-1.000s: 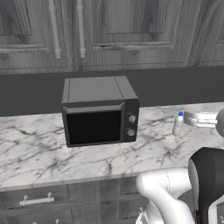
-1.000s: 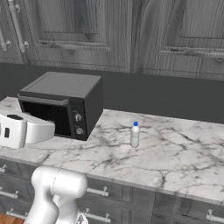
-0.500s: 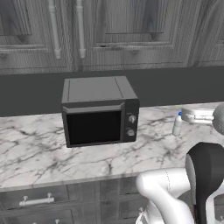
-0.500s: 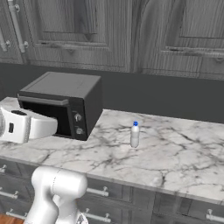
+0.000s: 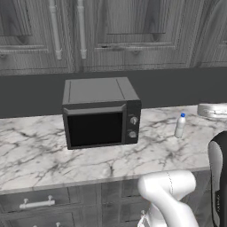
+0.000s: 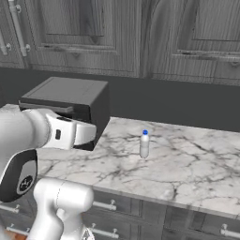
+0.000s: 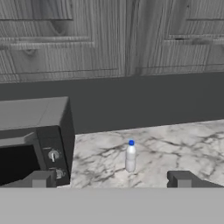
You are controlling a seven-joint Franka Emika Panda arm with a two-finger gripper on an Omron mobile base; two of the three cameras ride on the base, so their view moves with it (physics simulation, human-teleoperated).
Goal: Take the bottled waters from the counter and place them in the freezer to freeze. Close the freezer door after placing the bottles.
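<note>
We see the pale translucent white plastic bottle with a blue cap (image 5: pixel 180 126) (image 6: pixel 144 144) (image 7: pixel 130 156) standing upright on the white marble counter with grey veins (image 5: pixel 40 153) (image 6: pixel 197 161) (image 7: pixel 188 144), well to the right of the dark grey boxy microwave (image 5: pixel 101 111) (image 6: pixel 75 105) (image 7: pixel 33 135). Our two-finger gripper (image 7: pixel 111 179) has its jaws spread fully wide and grips nothing; in the hand view the bottle sits between the two dark fingertips (image 7: pixel 41 179), farther back on the marble, apart from them. Dark wooden wall cabinets (image 5: pixel 133 31) (image 6: pixel 117 33) (image 7: pixel 109 35) hang above. Dark grey drawers with silver handles (image 5: pixel 37 204) (image 6: pixel 154 220) run under the counter.
</note>
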